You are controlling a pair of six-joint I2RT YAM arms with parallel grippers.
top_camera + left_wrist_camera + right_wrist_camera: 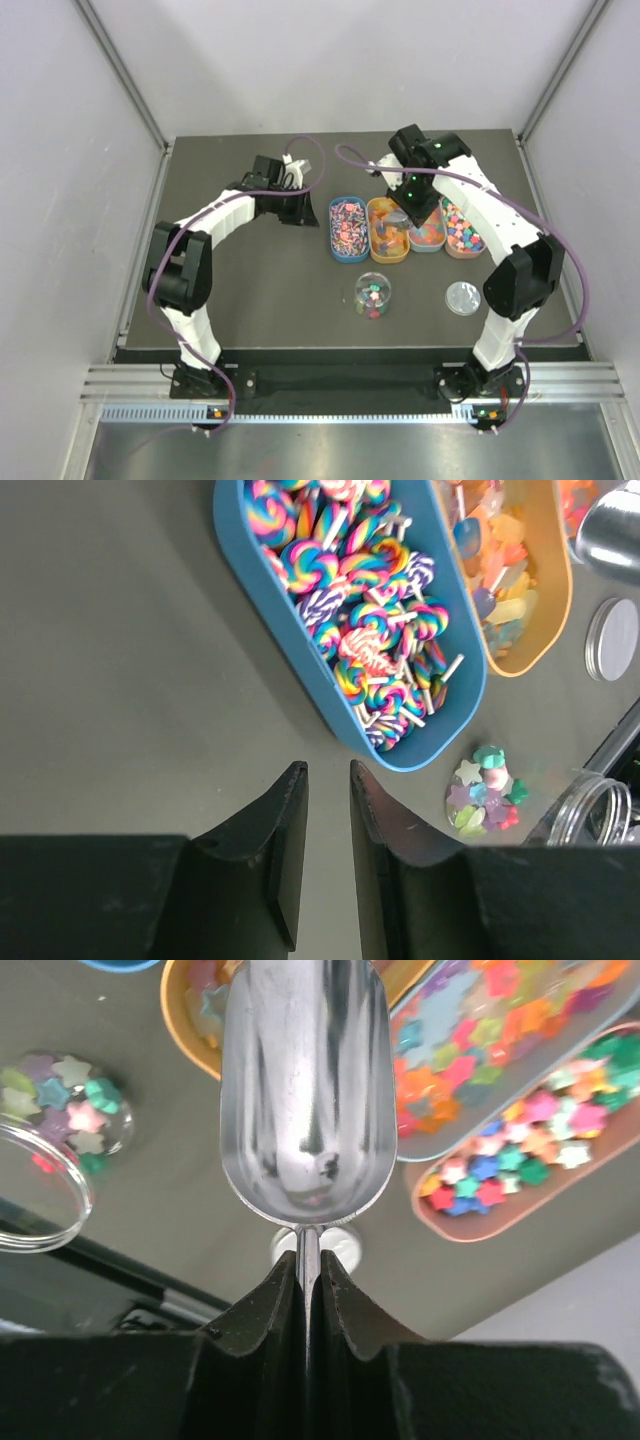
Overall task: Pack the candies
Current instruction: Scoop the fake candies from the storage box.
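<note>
Four trays of candies | right jaws grip scoop | left jaws parted

Scoop: polished metal, mirror-bright, smooth.
Blue tray: smooth plastic, satin sheen.
Orange tray beside blue tray: same smooth plastic.
Candies inside blue tray: glossy.
Jar near blue tray: clear, shiny plastic.
Surface under blue tray: dark, matt.
Left gripper jaws: black, matt plastic.

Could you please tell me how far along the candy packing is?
Done: the clear jar holds a few star candies. In hand: the right gripper is shut on the metal scoop, which looks empty, over the orange tray. Still to do: more scooping, then the lid, lying beside the jar. The left gripper holds nothing.
</note>
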